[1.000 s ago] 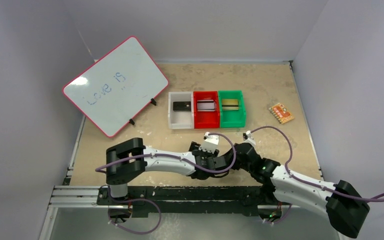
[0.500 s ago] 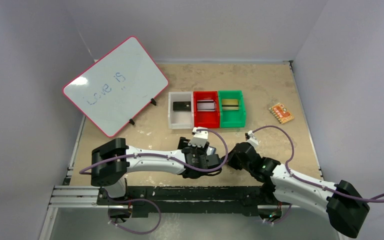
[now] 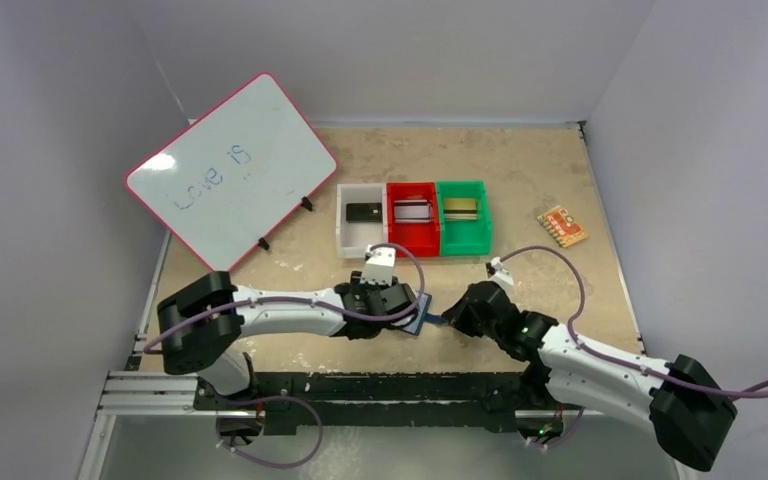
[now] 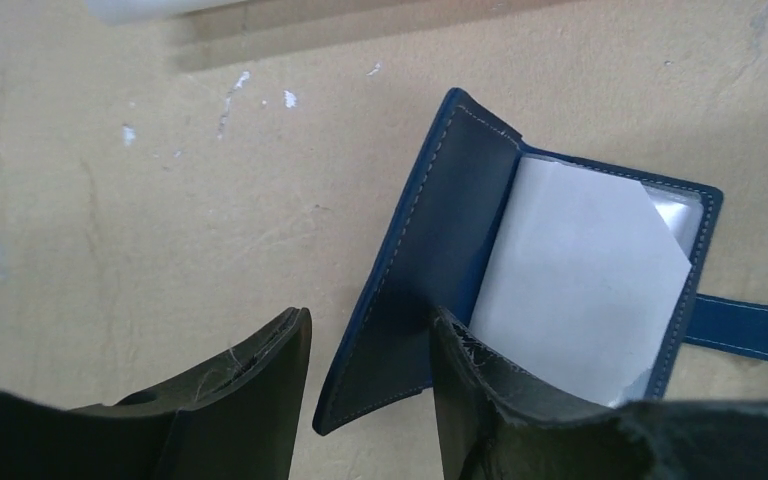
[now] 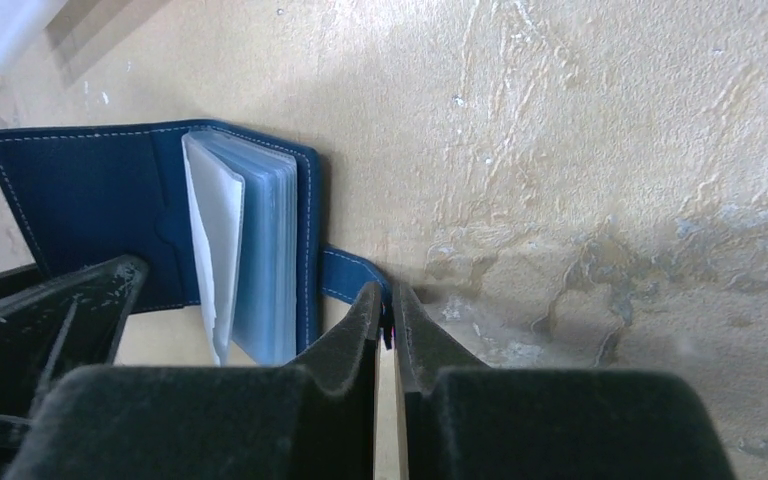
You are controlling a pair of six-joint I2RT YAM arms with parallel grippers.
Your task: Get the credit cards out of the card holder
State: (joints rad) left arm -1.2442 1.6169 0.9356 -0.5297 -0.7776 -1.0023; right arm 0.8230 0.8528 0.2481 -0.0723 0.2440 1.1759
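The navy-blue card holder (image 3: 421,320) lies open on the table between my two grippers. Its raised left flap (image 4: 438,262) stands between the jaws of my left gripper (image 4: 370,325), which is open with a gap on the left side; the right finger (image 4: 480,385) is against the flap's inside. Pale blue-grey sleeves (image 5: 265,255) and a white sheet (image 4: 580,270) fan out from the spine. My right gripper (image 5: 387,300) is shut on the holder's blue tab (image 5: 348,274). No credit card shows plainly in the sleeves. Single cards lie in the white bin (image 3: 364,212), red bin (image 3: 412,211) and green bin (image 3: 461,208).
The three bins stand in a row just beyond the grippers. A pink-rimmed whiteboard (image 3: 230,170) leans on a stand at the back left. An orange patterned piece (image 3: 562,226) lies at the right. Grey walls close in the table on three sides.
My left gripper has swung mainly to the left, away from the right gripper, onto the holder's open flap, and its jaws have narrowed. The right gripper has kept its hold on the tab.
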